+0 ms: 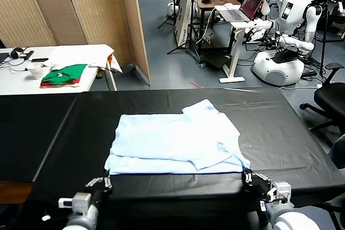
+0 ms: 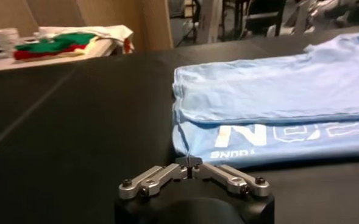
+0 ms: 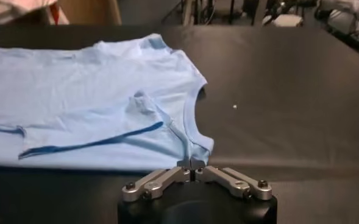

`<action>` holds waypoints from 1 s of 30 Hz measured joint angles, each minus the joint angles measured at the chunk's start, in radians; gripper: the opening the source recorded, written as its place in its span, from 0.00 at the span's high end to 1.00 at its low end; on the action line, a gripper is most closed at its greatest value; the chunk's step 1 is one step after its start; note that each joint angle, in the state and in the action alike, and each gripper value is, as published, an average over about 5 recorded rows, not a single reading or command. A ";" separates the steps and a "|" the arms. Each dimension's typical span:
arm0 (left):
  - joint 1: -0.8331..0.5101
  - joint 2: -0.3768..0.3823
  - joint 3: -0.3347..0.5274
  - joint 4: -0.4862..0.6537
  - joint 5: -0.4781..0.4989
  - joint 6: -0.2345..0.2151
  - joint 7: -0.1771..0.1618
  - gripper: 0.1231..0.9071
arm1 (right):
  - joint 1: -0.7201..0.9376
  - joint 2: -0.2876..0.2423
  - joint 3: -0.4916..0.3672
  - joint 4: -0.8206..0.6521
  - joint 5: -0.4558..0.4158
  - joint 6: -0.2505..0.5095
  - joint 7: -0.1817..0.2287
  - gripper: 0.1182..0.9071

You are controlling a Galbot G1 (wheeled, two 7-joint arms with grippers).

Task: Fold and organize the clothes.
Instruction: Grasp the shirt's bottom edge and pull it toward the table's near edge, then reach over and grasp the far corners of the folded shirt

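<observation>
The pale light-blue T-shirt lies partly folded across the middle of the black table, sleeve end toward the right. My left gripper is at the shirt's near left corner, shut on the hem. In the left wrist view that gripper pinches the corner just below the white lettering on the shirt. At the near right corner my right gripper is shut on the fabric. The right wrist view shows it closed on the shirt's neckline edge.
Folded green and red garments and a white cup sit on a white table at the back left. A wicker screen stands behind it. An office chair is beyond the table's right edge, with white robots farther back.
</observation>
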 joint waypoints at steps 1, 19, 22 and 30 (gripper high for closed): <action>0.008 -0.003 -0.005 -0.009 0.001 0.003 -0.004 0.97 | -0.008 0.002 0.003 0.012 -0.001 -0.003 0.001 0.87; -0.151 0.086 -0.081 -0.023 -0.282 0.016 -0.019 0.01 | 0.187 -0.029 -0.020 0.085 0.053 -0.024 0.054 0.00; -0.252 0.141 -0.065 0.030 -0.394 0.040 -0.043 0.00 | 0.319 -0.049 -0.077 -0.003 0.080 -0.057 0.076 0.00; -0.517 0.275 0.006 0.182 -0.631 0.123 -0.085 0.00 | 0.627 -0.067 -0.242 -0.223 0.182 -0.089 0.133 0.00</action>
